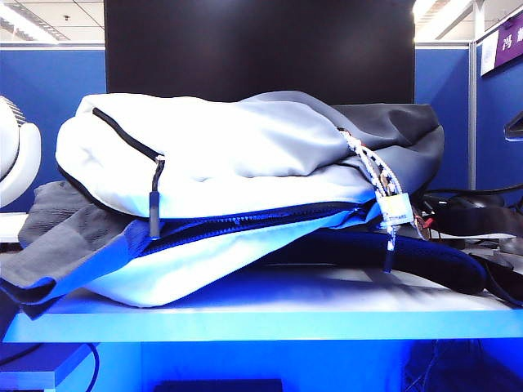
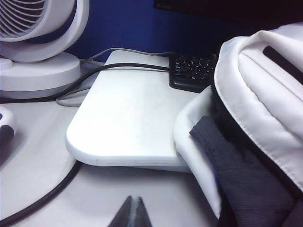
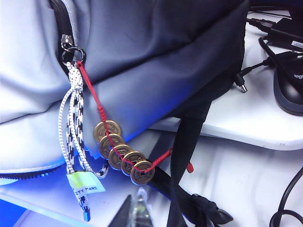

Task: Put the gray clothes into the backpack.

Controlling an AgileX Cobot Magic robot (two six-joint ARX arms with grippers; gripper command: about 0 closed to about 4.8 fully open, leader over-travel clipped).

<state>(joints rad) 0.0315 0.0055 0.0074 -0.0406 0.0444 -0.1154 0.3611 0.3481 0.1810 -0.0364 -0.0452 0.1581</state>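
Observation:
The backpack (image 1: 237,155) lies on its side on the table, light gray-white with a dark gray end on the right. Its main zipper gapes along the lower edge. The gray clothes (image 1: 69,220) hang out of the backpack's left end in wrinkled folds. In the left wrist view the gray clothes (image 2: 236,175) poke from the backpack (image 2: 265,94) opening, and my left gripper (image 2: 134,208) is shut and empty, just short of them over the table. My right gripper (image 3: 137,208) is shut and empty below the white braided cord (image 3: 71,123) and tag (image 3: 87,182). Neither gripper shows in the exterior view.
A white fan (image 2: 38,42), a black cable (image 2: 42,201), a raised white board (image 2: 128,123) and a black keyboard (image 2: 191,71) lie left of the backpack. A string of brass coins (image 3: 120,153) and black straps (image 3: 189,156) hang at its right end. A mouse (image 3: 289,90) and cables sit beyond.

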